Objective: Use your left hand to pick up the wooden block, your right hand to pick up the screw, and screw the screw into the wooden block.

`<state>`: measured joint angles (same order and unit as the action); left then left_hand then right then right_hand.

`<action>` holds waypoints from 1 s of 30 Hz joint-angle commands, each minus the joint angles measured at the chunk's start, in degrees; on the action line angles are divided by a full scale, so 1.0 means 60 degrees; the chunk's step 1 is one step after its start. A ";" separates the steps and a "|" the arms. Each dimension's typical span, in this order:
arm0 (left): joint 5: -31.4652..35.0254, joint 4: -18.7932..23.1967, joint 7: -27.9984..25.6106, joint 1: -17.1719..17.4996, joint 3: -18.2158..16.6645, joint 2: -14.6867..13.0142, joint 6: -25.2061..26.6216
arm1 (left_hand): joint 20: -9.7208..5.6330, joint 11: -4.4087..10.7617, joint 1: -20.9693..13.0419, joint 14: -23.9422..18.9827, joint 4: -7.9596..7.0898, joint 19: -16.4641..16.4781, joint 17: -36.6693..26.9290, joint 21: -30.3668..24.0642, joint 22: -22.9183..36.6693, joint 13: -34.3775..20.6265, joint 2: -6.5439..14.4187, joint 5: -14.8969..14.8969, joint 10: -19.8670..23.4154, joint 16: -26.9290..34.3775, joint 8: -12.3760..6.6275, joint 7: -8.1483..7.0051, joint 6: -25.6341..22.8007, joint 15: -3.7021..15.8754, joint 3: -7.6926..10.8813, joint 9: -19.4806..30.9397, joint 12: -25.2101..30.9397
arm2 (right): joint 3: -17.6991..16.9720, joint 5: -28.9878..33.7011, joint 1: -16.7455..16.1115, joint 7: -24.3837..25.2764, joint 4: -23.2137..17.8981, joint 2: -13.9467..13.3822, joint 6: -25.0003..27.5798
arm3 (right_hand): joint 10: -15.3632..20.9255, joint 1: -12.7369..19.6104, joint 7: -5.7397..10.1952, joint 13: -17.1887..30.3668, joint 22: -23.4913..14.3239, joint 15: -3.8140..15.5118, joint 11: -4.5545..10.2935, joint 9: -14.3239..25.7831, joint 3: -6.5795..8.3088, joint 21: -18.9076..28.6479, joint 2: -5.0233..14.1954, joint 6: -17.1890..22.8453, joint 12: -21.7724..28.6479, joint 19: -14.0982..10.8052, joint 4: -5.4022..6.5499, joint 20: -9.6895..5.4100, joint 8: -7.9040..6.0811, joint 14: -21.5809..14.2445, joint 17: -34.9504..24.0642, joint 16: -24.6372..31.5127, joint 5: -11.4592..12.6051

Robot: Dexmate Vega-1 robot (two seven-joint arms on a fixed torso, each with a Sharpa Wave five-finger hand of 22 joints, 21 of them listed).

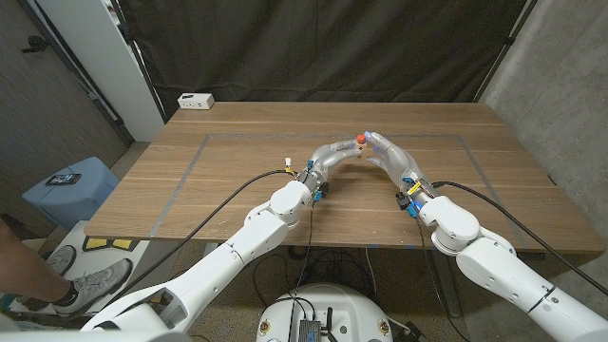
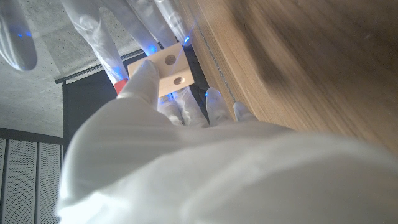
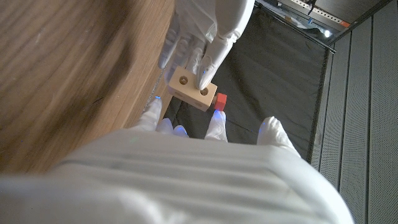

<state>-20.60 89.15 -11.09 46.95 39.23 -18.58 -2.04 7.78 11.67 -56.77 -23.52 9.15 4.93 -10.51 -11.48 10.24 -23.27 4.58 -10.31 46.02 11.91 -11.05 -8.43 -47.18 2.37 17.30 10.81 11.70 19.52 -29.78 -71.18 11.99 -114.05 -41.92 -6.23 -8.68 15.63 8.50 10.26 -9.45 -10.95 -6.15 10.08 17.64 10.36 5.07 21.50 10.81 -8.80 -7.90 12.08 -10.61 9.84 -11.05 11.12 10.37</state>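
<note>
Left hand (image 3: 208, 31) grips the light, rigid wooden block (image 3: 190, 88) by its flat faces, while the red screw (image 3: 220, 101) sits in the block.

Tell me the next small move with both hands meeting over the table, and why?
Probably turn the right hand to twist the red-headed screw further into the wooden block. The left hand holds the block up off the table, holes showing, and the screw's red head sits right at the block's side.
</note>
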 commanded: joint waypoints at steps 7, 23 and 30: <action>-0.0019 -0.0032 -0.0029 0.0022 -0.0015 0.0013 -0.0019 | 0.0062 -0.0013 0.0017 -0.0079 -0.0058 0.0040 -0.0016 -0.0039 0.0037 -0.0017 0.0107 -0.0078 0.0101 0.0057 -0.0041 0.0023 -0.0065 0.0577 0.0039 0.0022 0.0091 | 0.0008 0.0065 -0.0131 0.0121 -0.0095 0.0056 -0.0001 | 0.0056 -0.0029 -0.0024 0.0032 -0.0030 0.0040 -0.0027 0.0012 -0.0015 0.0067 0.0034 0.0143 0.0058 -0.0038 -0.0001 -0.0017 -0.0047 0.0263 -0.0017 0.0086 -0.0001; -0.0010 -0.0079 -0.0039 -0.0008 -0.0022 0.0040 -0.0051 | 0.0052 -0.0015 0.0011 -0.0071 -0.0060 0.0039 -0.0018 -0.0037 0.0037 -0.0020 0.0121 -0.0080 0.0096 0.0053 -0.0031 0.0027 -0.0037 0.0580 0.0046 0.0022 0.0090 | -0.0025 0.0072 -0.0251 0.0132 -0.0091 0.0112 -0.0174 | 0.0253 0.0069 -0.0186 0.0028 -0.0004 0.0045 -0.0112 0.0011 0.0036 0.0207 0.0062 0.0471 0.0090 -0.0641 -0.0061 -0.0553 -0.0083 0.0024 0.0003 0.0131 -0.0001; -0.0012 -0.0118 -0.0030 -0.0023 -0.0024 0.0059 -0.0084 | 0.0050 -0.0010 0.0012 -0.0072 -0.0062 0.0035 -0.0018 -0.0036 0.0037 -0.0019 0.0125 -0.0081 0.0099 0.0052 -0.0036 0.0022 -0.0046 0.0571 0.0049 0.0022 0.0091 | -0.0040 0.0031 -0.0286 0.0089 -0.0130 0.0082 -0.0161 | 0.0305 0.0104 -0.0234 0.0027 0.0006 0.0076 -0.0111 0.0011 0.0048 0.0186 0.0063 0.0595 0.0094 -0.0737 -0.0078 -0.0709 -0.0094 -0.0013 0.0005 0.0125 -0.0006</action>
<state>-20.62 88.78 -11.33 47.00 39.13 -18.41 -2.27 7.78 11.57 -56.65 -23.52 9.06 4.93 -10.49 -11.48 10.24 -23.26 4.69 -10.42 45.91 11.91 -10.85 -8.37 -47.00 2.36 17.40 10.78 11.88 19.45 -29.38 -72.51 12.72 -114.51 -41.32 -7.09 -7.15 15.93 7.17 10.26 -9.33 -10.95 -6.66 10.06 17.88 11.08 5.38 24.27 11.03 -12.80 -8.14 8.08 -10.83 9.83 -10.92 11.52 10.38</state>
